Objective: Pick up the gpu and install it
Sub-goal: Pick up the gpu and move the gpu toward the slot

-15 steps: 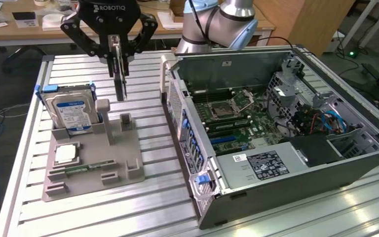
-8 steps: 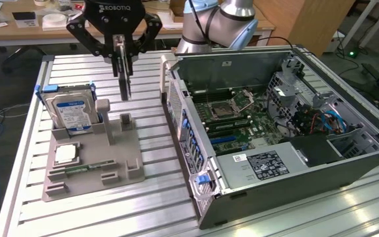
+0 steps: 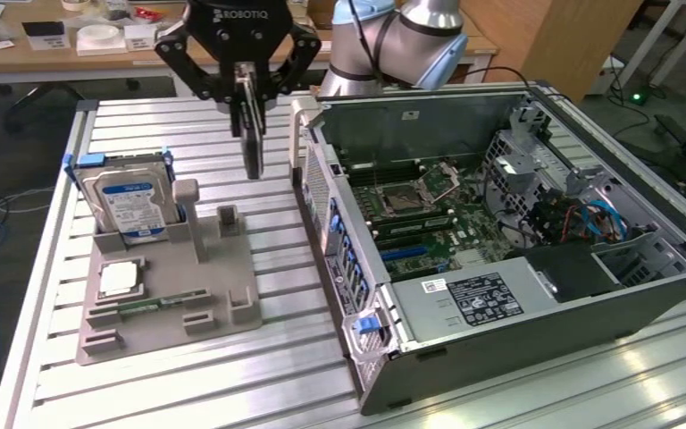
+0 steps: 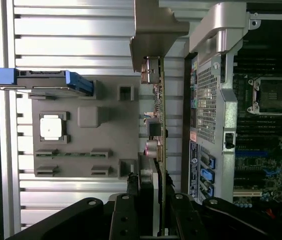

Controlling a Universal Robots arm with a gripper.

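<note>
End effector (image 3: 249, 100) clenched on the gpu (image 3: 253, 152), gripping one long edge. The card hangs straight below it, long axis roughly level, clear of the bench (image 3: 176, 384). The open computer case (image 3: 534, 349) stands just beside the end effector, toward the exterior view's right; the motherboard (image 3: 427, 210) lies lower, inside.

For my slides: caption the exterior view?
Gripper holds thin black GPU card between grey parts tray and open computer case.

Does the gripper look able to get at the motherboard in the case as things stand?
Probably yes: the case lies open upward, nothing covers the motherboard, and the gripper, holding the gpu, hangs beside it.
</note>
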